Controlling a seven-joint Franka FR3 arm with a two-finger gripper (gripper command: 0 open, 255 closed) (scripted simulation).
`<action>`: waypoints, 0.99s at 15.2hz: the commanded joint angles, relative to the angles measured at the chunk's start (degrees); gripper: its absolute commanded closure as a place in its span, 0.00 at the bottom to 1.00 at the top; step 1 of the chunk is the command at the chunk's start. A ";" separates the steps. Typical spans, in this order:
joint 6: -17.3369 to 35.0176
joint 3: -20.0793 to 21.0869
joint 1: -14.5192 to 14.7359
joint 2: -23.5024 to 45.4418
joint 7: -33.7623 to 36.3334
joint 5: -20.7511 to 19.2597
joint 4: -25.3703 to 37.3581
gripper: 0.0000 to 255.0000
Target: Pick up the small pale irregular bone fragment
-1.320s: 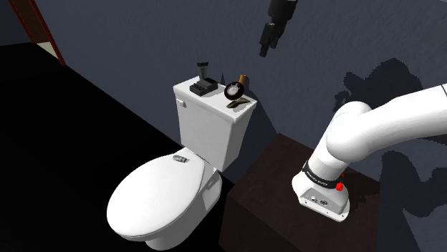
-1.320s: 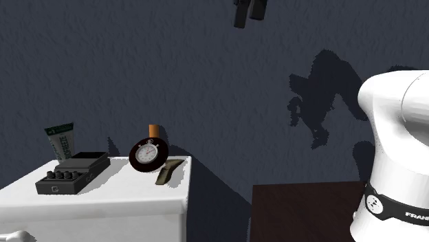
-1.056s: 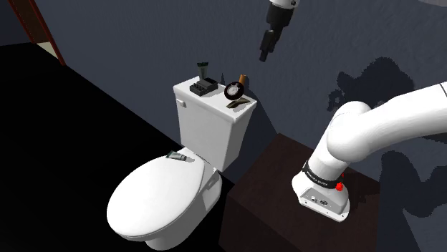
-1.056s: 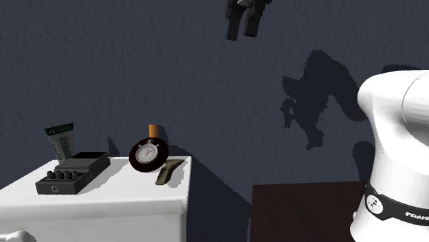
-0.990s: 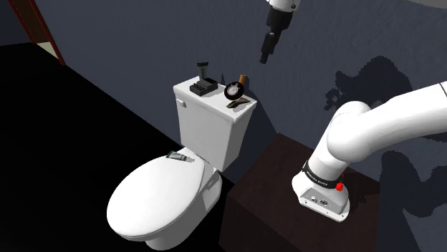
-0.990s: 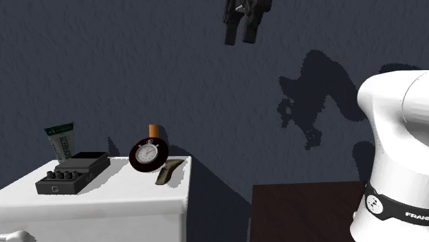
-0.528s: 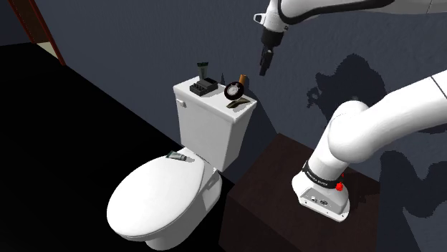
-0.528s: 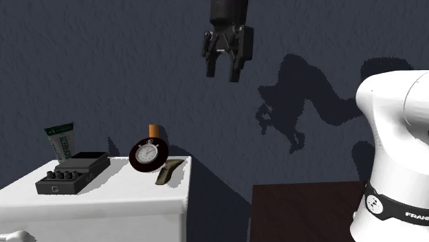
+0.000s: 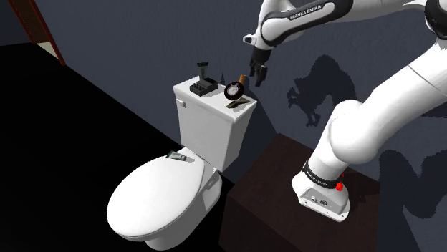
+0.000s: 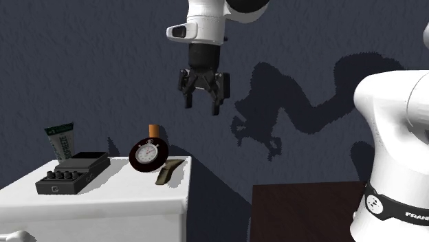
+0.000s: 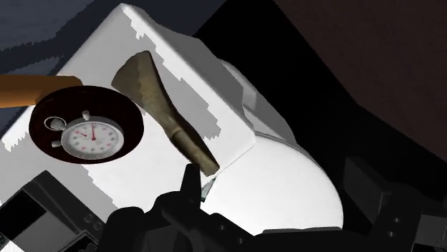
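Toilet tank lid carries the drab tan bone fragment at its corner, just beside the stopwatch. Hand hovers above, jaws apart; best move across over the bone first, then descend, straddling the fragment's narrow end, clear of the stopwatch

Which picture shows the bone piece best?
The wrist view: the bone lies big and clear on the white tank lid, beside the stopwatch. The shoulder view shows it as a tiny sliver; the second exterior view shows it small, side-on.
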 commanded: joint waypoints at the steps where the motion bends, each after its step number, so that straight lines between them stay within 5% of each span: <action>1: 3.17 -3.08 1.51 4.48 -7.14 0.92 1.09 0.00; 8: 12.42 -9.57 5.98 23.43 -33.09 12.37 7.32 0.00; 15: 17.09 -5.02 1.83 39.79 -54.26 24.54 14.94 0.00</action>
